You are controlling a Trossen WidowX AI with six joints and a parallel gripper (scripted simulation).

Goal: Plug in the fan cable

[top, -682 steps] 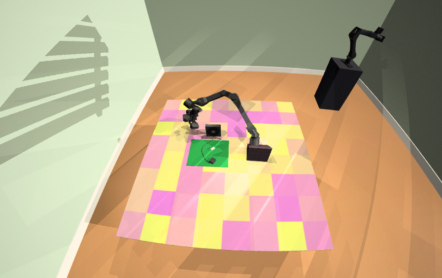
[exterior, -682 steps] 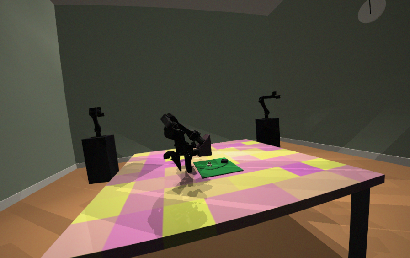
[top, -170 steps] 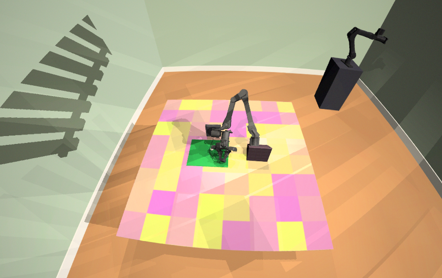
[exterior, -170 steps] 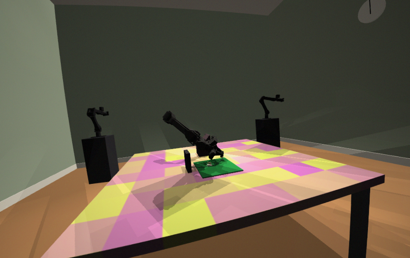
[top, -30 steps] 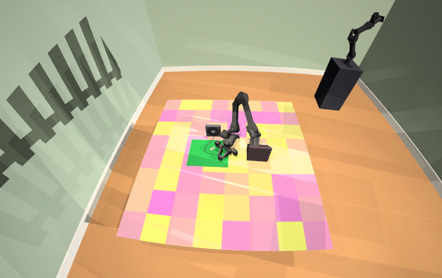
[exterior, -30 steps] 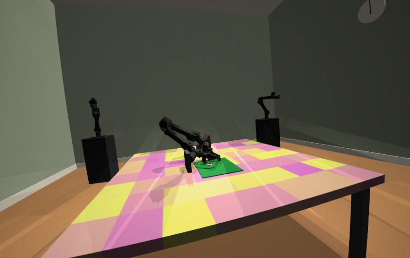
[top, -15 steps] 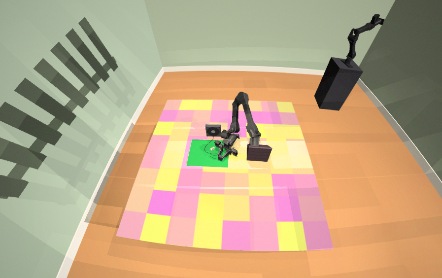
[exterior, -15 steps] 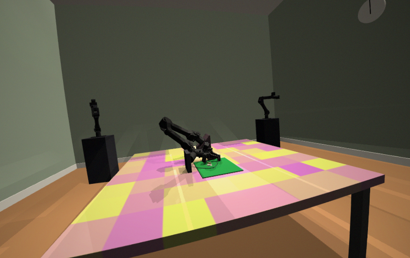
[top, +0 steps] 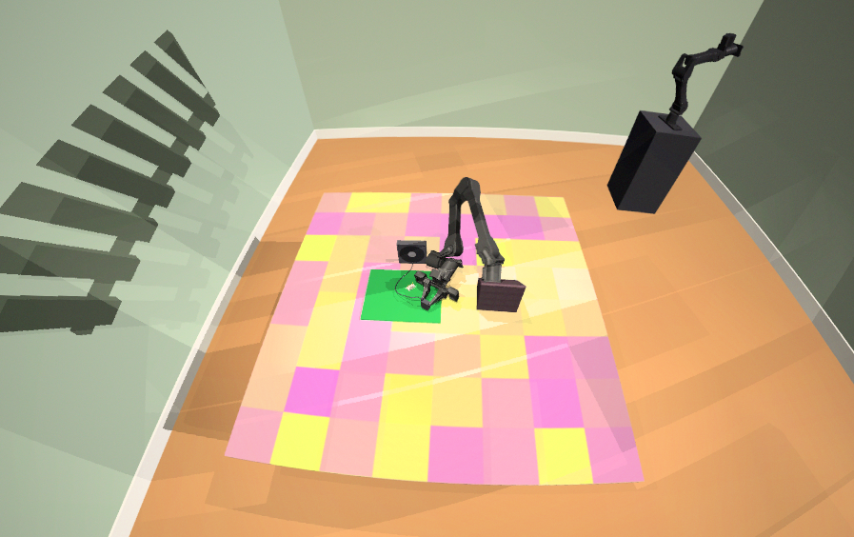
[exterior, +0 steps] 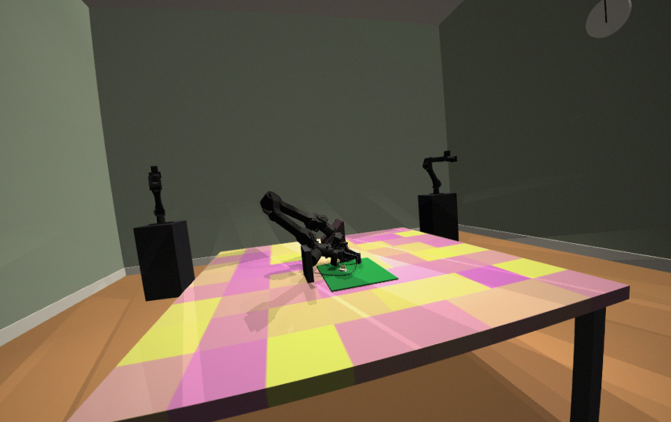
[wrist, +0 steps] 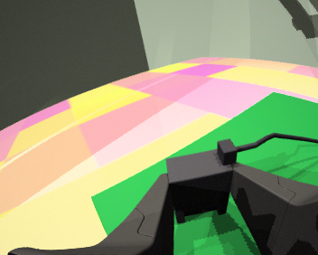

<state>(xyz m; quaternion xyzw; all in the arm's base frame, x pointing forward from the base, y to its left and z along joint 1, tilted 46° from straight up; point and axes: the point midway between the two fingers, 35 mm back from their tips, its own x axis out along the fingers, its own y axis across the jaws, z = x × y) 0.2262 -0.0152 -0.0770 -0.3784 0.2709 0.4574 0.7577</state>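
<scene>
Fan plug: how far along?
Done: plug gripped, shut between the fingers of the end effector. In hand: positioning; green board shows beneath it, and the white header looks off to one side. Left: align, push down, release, back off.

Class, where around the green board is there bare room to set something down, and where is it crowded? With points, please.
Two patches look bare: the patterned tabletop (top: 409, 400) (exterior: 306, 351) between the green board (top: 383, 309) (exterior: 366, 280) (wrist: 269, 118) and the table's near edge in the top view, and the board's left strip there. Crowded: the board's right side, under the gripper (top: 440, 303) (wrist: 197, 174) and cable (top: 396, 288) (wrist: 260, 141).
</scene>
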